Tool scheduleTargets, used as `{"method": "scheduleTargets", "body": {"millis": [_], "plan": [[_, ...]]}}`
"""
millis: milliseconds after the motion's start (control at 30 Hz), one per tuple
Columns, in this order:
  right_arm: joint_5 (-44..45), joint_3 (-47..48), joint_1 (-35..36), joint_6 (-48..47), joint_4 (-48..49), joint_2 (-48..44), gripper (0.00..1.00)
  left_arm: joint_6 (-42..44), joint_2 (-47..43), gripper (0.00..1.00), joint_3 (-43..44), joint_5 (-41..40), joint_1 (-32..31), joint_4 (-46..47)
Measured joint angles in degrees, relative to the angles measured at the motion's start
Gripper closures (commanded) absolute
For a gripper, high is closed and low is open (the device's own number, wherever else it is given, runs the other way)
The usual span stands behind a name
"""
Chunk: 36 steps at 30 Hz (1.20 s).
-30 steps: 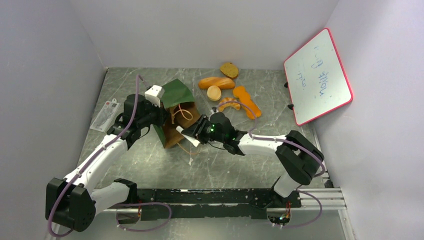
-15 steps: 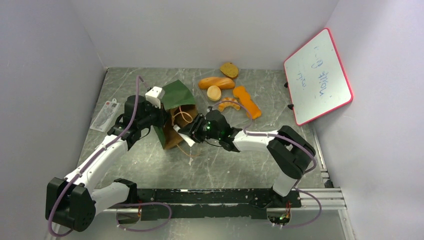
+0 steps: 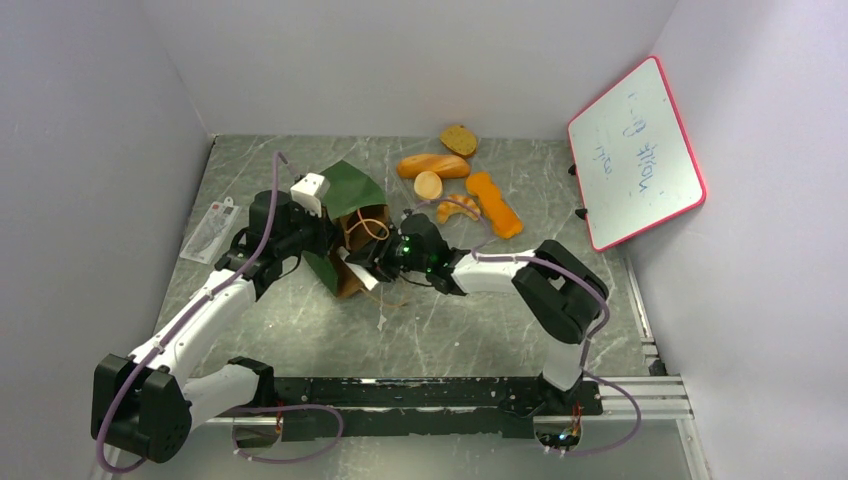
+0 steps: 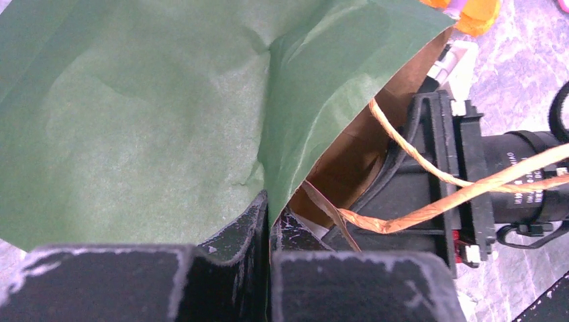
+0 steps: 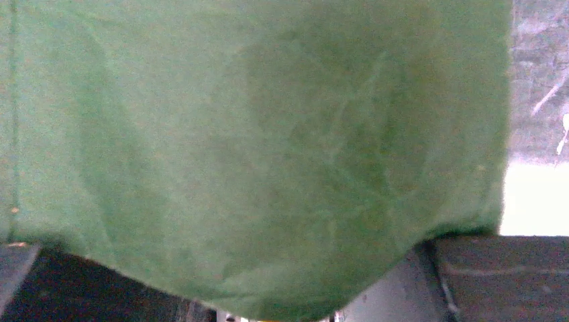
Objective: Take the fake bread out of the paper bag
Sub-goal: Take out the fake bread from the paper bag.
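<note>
The paper bag (image 3: pixel 352 188) lies tilted, its dark green side up and its brown mouth facing right. My left gripper (image 3: pixel 318 232) is shut on the bag's green rim, seen close in the left wrist view (image 4: pixel 270 215). My right gripper (image 3: pixel 362 262) is at the bag's mouth, its black body (image 4: pixel 436 174) under the cord handle (image 4: pixel 463 188). Green paper (image 5: pixel 268 134) fills the right wrist view but for the jaws at the lower corners and a strip at the right. Five fake breads lie on the table behind: loaf (image 3: pixel 432 165), bun (image 3: pixel 428 185), croissant (image 3: pixel 458 207), long flat piece (image 3: pixel 494 203), speckled slice (image 3: pixel 459 139).
A pink-framed whiteboard (image 3: pixel 636 152) leans on the right wall. A clear packet (image 3: pixel 209 231) lies at the table's left edge. Grey walls close in the table on three sides.
My right gripper has moved left, from beside the bag to its mouth. The left gripper keeps its hold and the bag has shifted slightly.
</note>
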Motion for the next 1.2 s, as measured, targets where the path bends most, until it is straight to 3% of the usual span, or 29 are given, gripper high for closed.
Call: {"method": "scheduleTargets", "body": {"millis": [233, 567, 833, 1200], "plan": [[-1.7, 1.97, -0.02, 0.24, 0.76, 3.45, 0.54, 0.04, 0.0, 0.93, 0.0, -0.02, -0.13, -0.07], [-5.31, 3.69, -0.02, 2.56, 3.39, 6.62, 0.99, 0.44, 0.0, 0.93, 0.0, -0.52, -0.2, -0.09], [-5.64, 0.9, -1.01, 3.13, 5.73, 6.08, 1.0, -0.48, 0.0, 0.93, 0.0, -2.6, -0.61, -0.13], [-3.15, -5.31, -3.89, 0.85, 3.85, -3.48, 1.0, -2.29, 1.09, 0.93, 0.22, -11.41, -0.85, -0.52]]}}
